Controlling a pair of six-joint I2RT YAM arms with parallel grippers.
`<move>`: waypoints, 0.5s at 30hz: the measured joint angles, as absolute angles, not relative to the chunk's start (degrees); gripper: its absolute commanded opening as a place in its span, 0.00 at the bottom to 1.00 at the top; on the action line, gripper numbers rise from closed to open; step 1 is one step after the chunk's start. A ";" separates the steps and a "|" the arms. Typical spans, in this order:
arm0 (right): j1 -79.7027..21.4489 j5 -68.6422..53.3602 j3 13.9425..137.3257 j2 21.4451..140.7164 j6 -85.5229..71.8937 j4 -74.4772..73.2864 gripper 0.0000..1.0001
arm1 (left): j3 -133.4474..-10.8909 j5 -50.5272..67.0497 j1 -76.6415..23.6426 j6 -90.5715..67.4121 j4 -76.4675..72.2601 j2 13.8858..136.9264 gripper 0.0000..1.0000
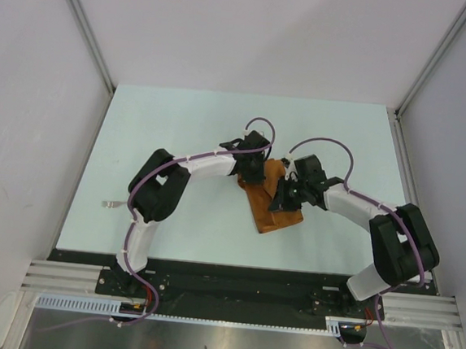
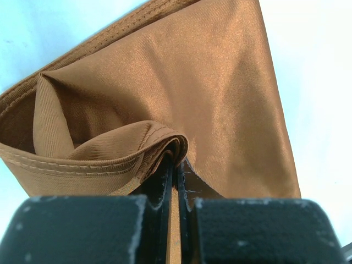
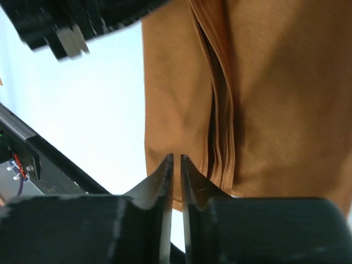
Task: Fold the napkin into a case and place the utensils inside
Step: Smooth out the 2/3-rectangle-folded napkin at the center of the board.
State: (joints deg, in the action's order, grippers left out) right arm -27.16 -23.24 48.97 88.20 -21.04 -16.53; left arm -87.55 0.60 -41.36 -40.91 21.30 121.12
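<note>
Left gripper point(image 2: 176, 166) tight on lifted edge of open-mouthed case point(image 2: 220, 93)

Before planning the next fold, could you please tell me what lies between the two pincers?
Only the folded napkin lies between the left pincer and the right pincer; the top view shows this.

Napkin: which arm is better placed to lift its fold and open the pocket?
Probably left. The left gripper is shut on the layered fold of the napkin, beside the pocket mouth. The right gripper is at a flat edge, no clear grip.
</note>
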 measured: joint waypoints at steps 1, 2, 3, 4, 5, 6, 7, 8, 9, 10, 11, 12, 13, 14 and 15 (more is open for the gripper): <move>-27.22 -23.75 48.97 88.71 -21.19 -15.59 0.05 | -87.55 0.58 -41.39 -40.91 21.39 121.10 0.00; -27.29 -24.21 48.97 89.45 -21.39 -14.74 0.04 | -87.55 0.60 -41.41 -40.91 21.45 121.12 0.00; -27.31 -24.51 48.97 90.15 -21.54 -14.17 0.03 | -87.55 0.60 -41.43 -40.91 21.52 121.10 0.00; -27.31 -24.93 48.97 91.31 -21.85 -13.34 0.02 | -87.57 0.60 -41.45 -40.91 21.61 121.10 0.00; -27.31 -25.17 48.95 92.31 -22.11 -12.53 0.01 | -87.57 0.60 -41.45 -40.91 21.63 121.10 0.00; -27.29 -25.26 48.93 93.10 -22.17 -12.01 0.00 | -87.57 0.60 -41.45 -40.91 21.63 121.10 0.00; -27.27 -25.39 48.88 93.95 -22.28 -11.53 0.00 | -87.57 0.60 -41.47 -40.93 21.65 121.12 0.01; -27.24 -25.43 48.86 94.67 -22.35 -11.20 0.00 | -87.57 0.60 -41.47 -40.93 21.67 121.10 0.01; -27.14 -25.36 48.82 95.29 -22.35 -10.85 0.00 | -87.59 0.60 -41.47 -40.93 21.69 121.12 0.01; -27.05 -25.32 48.71 95.77 -22.35 -10.59 0.00 | -87.68 0.60 -41.47 -40.93 21.80 121.12 0.01; -26.94 -25.26 48.58 96.07 -22.31 -10.48 0.00 | -87.79 0.60 -41.47 -40.93 21.93 121.10 0.03; -26.76 -25.02 48.40 96.23 -22.24 -10.44 0.00 | -87.94 0.60 -41.47 -40.93 22.02 121.10 0.04; -26.61 -24.80 48.16 96.23 -22.17 -10.39 0.00 | -88.07 0.60 -41.47 -40.93 22.02 121.12 0.05; -26.41 -24.69 47.90 96.23 -22.15 -10.37 0.00 | -88.20 0.60 -41.47 -40.95 22.04 121.12 0.12; -26.28 -24.71 47.72 96.23 -22.15 -10.17 0.00 | -88.31 0.60 -41.50 -40.97 22.06 121.10 0.19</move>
